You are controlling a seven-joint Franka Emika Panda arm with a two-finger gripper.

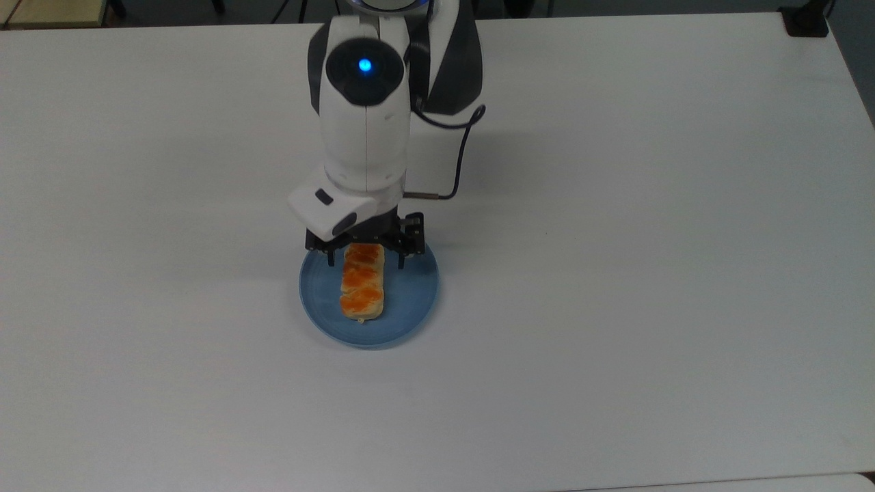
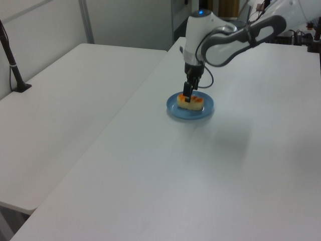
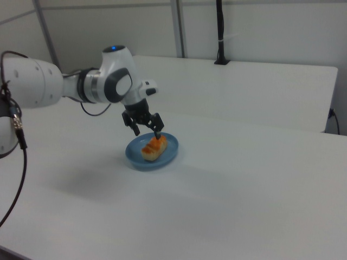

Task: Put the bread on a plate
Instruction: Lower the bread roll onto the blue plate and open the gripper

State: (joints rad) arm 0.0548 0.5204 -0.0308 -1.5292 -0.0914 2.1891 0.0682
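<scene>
- Bread [image 1: 363, 285]: lies flat on the plate [image 1: 413, 307], lengthwise from the plate's middle toward its far rim, glazed bumps up. No part overhangs the rim.
- Plate sits mid-desk [image 1: 615, 273], well apart from every edge, somewhat toward the near edge in the top view.
- Handling, my judgement: a light, soft loaf; the glazed top may be slick and a hard squeeze would dent it. Best hold is across the short width, on the pale sides near the middle.
- My pincer [image 1: 365, 258]: fingers spread wide, one on each side of the bread's far end, gripping nothing; tips well above the plate.
- My arm: wrist points straight down over the plate's far rim; forearm runs back toward the far edge.
</scene>
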